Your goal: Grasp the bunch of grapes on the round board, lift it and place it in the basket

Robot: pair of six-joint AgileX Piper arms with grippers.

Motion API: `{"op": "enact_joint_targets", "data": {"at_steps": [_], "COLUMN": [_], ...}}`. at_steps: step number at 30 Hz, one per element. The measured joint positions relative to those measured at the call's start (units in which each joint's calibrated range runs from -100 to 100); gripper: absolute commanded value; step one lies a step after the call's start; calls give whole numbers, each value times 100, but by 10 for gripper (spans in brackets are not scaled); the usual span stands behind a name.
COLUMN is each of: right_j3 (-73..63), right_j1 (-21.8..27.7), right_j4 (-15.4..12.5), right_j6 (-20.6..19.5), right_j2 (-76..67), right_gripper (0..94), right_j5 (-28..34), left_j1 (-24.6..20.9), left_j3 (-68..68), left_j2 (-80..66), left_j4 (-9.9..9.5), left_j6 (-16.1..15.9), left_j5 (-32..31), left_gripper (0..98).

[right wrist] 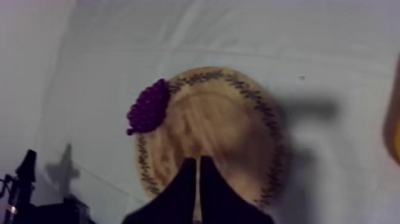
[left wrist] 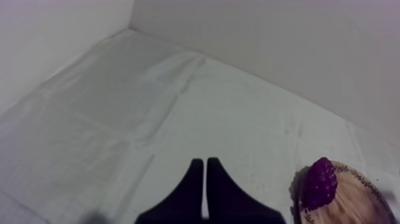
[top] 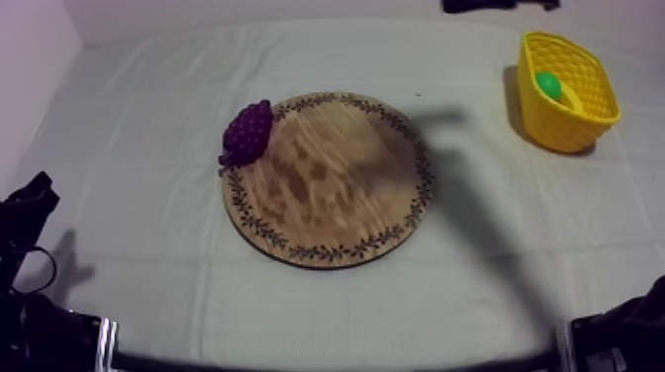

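The bunch of grapes (top: 247,132) lies on the far-left rim of the round wooden board (top: 336,188), spilling a little over the patterned edge onto the tabletop (top: 148,257). The yellow basket (top: 584,124) stands well apart at the far right, with a green fruit (top: 548,85) inside it. The left hand (left wrist: 205,161) has its two fingers pressed together into a narrow wedge, holding nothing, over bare cloth left of the board. The right hand (right wrist: 197,159) is closed the same way, empty, above the near part of the board and touching nothing.
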Motion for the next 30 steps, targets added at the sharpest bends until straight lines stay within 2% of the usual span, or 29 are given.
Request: {"op": "enact_joint_targets", "data": {"at_steps": [7,14,25,27,30], "right_j3": [-1175,-1723,-2663,-2860,-3115], "right_j1": [-308,-592,-802,-838,-871], "right_j4": [-208,-250,-375,-405,-476], "right_j6": [-209,-412,-665,-695,-748], "right_j2": [1509,2715,4094,4260,4431], "right_gripper": [3,3,14,64,267], "right_j5": [-336,-891,-991,-991,-965], "left_j1": [0,0,0,0,0], "left_j3": [0,0,0,0,0], "left_j2": [0,0,0,0,0], "left_j4": [0,0,0,0,0], "left_j6": [0,0,0,0,0], "left_j5": [0,0,0,0,0], "left_gripper": [0,0,0,0,0]}}
